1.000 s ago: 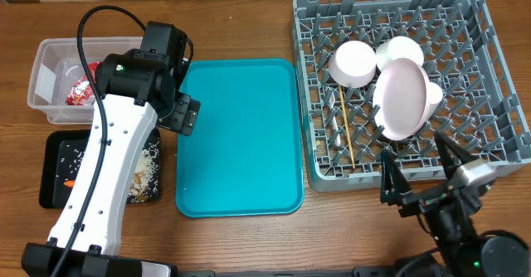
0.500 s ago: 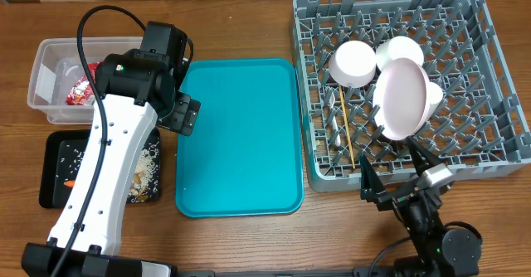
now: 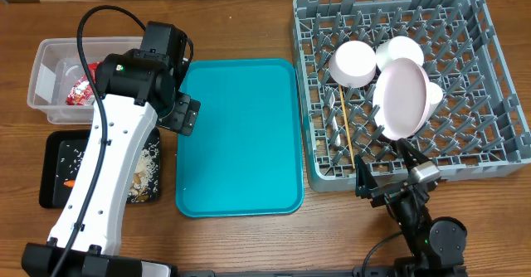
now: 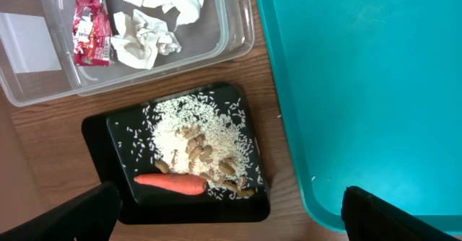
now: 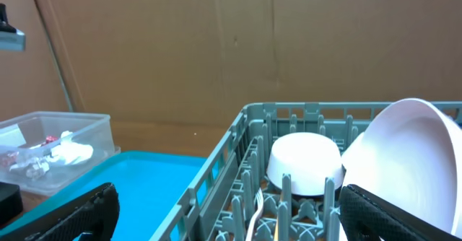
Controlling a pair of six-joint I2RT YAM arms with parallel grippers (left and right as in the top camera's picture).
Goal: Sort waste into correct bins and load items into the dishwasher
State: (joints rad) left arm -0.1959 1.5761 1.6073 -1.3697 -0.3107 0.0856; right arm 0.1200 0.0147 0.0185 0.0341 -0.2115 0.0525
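Note:
The clear tub [image 3: 50,61] at the far left holds the red wrapper [image 4: 88,32] and crumpled napkins [image 4: 150,33]. Below it, the black tray [image 3: 55,154] carries rice and nuts [image 4: 193,141] and the carrot [image 4: 171,184]. The grey dish rack [image 3: 498,61] holds the plate [image 3: 401,99] on edge, two bowls [image 3: 355,63] [image 3: 400,50], a cup [image 3: 434,95], a fork [image 5: 258,211] and a wooden stick [image 3: 346,132]. My left gripper [image 4: 231,223] hangs open above the gap between the black tray and the teal tray. My right gripper [image 3: 388,171] is open at the rack's front wall, holding nothing.
A large teal serving tray [image 3: 241,136] lies between the bins and the rack. The left arm [image 3: 108,169] reaches across the black tray's right half. A brown cardboard wall [image 5: 216,46] stands behind the table.
The right arm has drawn left along the rack's front wall and lower toward the table's front edge, its jaws still open. The left arm has not moved.

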